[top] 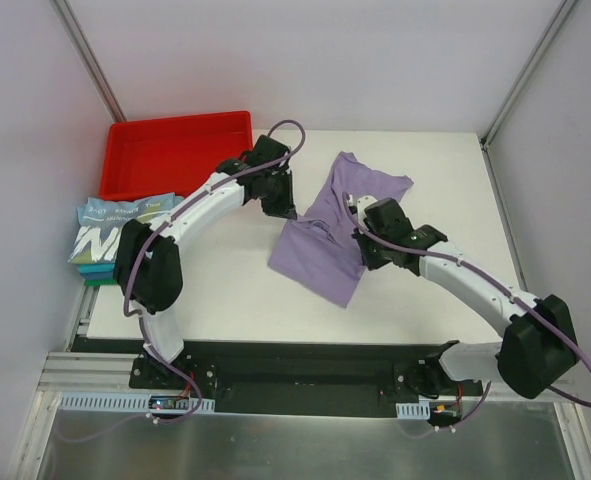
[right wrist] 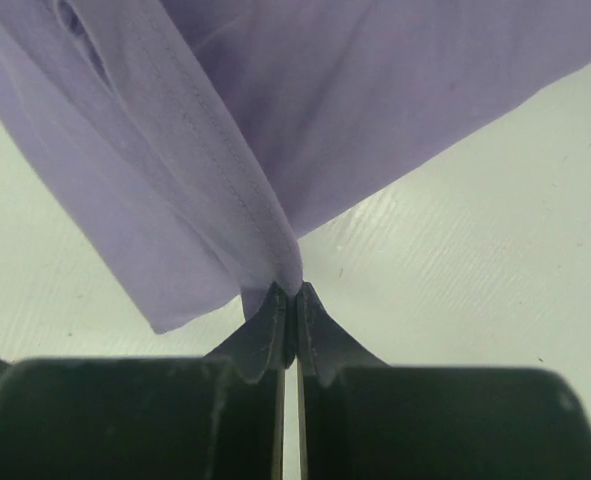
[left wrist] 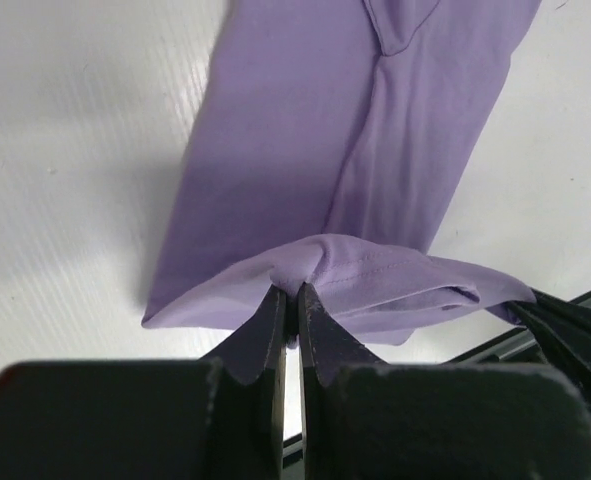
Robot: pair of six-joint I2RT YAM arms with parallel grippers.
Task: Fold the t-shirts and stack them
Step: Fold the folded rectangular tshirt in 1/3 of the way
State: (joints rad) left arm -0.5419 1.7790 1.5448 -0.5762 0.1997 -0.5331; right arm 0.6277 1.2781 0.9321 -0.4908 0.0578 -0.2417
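Lavender t-shirt [top: 317, 255] is pinched by left fingers [left wrist: 263, 335] and right fingers [right wrist: 265, 338].

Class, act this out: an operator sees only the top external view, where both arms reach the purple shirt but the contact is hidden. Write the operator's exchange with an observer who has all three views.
Operator: From above I cannot see the contact. Is anything gripped on the left?
Observer: Yes. The left wrist view shows the left tool shut on a bunched hem of the lavender t-shirt.
Operator: And on the right?
Observer: The right wrist view shows the right tool shut on the same shirt, with a stitched seam running down into its grip.
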